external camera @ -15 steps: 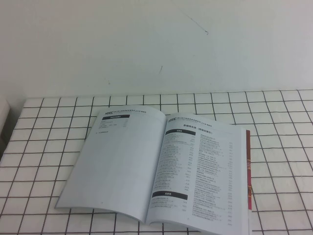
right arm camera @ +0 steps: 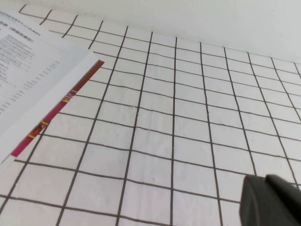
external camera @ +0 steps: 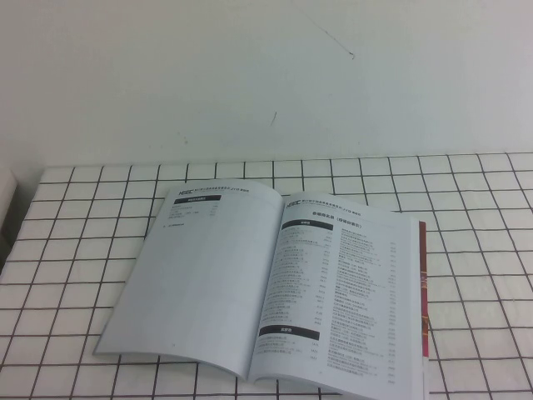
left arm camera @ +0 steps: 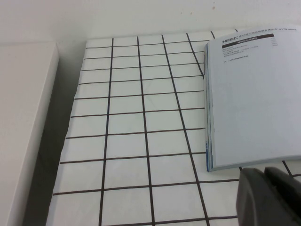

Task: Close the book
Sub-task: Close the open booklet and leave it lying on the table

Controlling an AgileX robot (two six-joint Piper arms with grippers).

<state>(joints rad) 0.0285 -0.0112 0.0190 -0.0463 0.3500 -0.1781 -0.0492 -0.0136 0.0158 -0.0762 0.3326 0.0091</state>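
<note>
- Left gripper (left arm camera: 269, 194): you see only a dark piece of it, in the left wrist view. It holds nothing that you can see. How far open it is cannot be told. It does not show in the high view.
- Right gripper (right arm camera: 272, 201): again only a dark piece, in the right wrist view, above bare cloth. Nothing is seen in its hold, and its opening cannot be told.
- Book (external camera: 275, 283): it lies open and flat on the cloth, pages up. A corner of its left page sits just beside the left gripper. Its far side lies well apart from the right gripper, with bare squares between.
- Left page (left arm camera: 256, 94): mostly blank. It bears a bold short logo, a dark title bar and a few small lines beneath. The letters are too small for you to read with certainty.
- Right page (external camera: 341, 300): the same logo heads it, over dense columns of small print broken by dark heading bars. The print is not legible.
- Cover edge (right arm camera: 61, 106): a red strip with small yellow marks, showing past the right page on the side nearer the right gripper.
- Tablecloth (external camera: 83, 250): white, ruled in a black grid.
- Wall (external camera: 250, 83): plain white, behind the table.
- White ledge (left arm camera: 23, 117): it runs beside the cloth's edge, on the far side of the left gripper from the book.
</note>
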